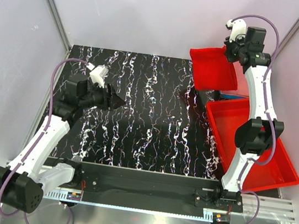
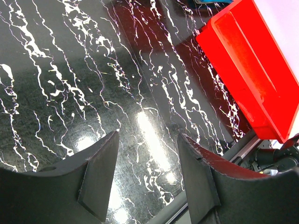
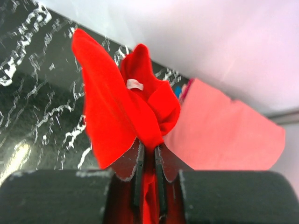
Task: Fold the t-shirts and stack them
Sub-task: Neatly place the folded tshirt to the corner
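Note:
A bright red t-shirt (image 3: 117,116) hangs bunched from my right gripper (image 3: 148,148), which is shut on a fold of it; a white neck label (image 3: 135,84) shows near the top. In the top view this red t-shirt (image 1: 214,71) dangles at the back right, below the raised right gripper (image 1: 230,48). A salmon-pink t-shirt (image 3: 224,135) lies beneath and to the right of it, and a sliver of blue cloth (image 1: 230,94) peeks out by the bin. My left gripper (image 1: 118,102) hovers open over the left of the table, with nothing between its fingers (image 2: 100,172).
A rigid red plastic bin (image 1: 230,129) stands along the right edge of the black marbled table (image 1: 148,117), under the right arm. The same bin (image 2: 261,79) shows at the right of the left wrist view. Pale walls close in the back and sides.

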`<state>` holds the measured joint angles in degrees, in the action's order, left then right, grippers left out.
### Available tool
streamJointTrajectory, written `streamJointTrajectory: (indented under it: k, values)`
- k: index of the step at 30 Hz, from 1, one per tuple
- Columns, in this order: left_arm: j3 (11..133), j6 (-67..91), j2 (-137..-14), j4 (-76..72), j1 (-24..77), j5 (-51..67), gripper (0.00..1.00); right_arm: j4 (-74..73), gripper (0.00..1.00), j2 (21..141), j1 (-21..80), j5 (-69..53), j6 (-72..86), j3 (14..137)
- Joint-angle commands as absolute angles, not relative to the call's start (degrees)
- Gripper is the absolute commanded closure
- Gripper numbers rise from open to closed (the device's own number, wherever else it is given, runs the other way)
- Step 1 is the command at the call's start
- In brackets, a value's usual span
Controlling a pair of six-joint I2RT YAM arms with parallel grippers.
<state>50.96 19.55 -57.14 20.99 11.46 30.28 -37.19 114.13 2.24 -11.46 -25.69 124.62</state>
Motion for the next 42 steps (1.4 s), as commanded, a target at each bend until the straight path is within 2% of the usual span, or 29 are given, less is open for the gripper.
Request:
streamJointTrajectory:
  k: [1,16,27,33,42]
  values:
    - [50.45,20.04,-56.16,18.37,11.6,32.17,0.41,-38.23,1.0,111.44,0.44,-10.81,-25.93,127.61]
    - [50.54,20.04,-56.51,18.37,11.6,32.34,0.41,-40.96,1.0,110.3,-6.41,-11.43,-27.07,127.44]
    - [50.45,19.86,-56.95,18.55,11.6,31.91,0.41,-40.34,1.0,112.76,-10.98,-14.15,-27.6,133.93]
    - [50.45,19.78,-57.39,18.63,11.6,31.82,0.41,-39.55,1.0,116.8,-13.01,-17.84,-26.28,137.27]
    - [50.62,19.51,-58.53,19.25,11.6,31.11,0.41,-38.15,1.0,131.46,-17.31,-22.33,-23.03,149.13]
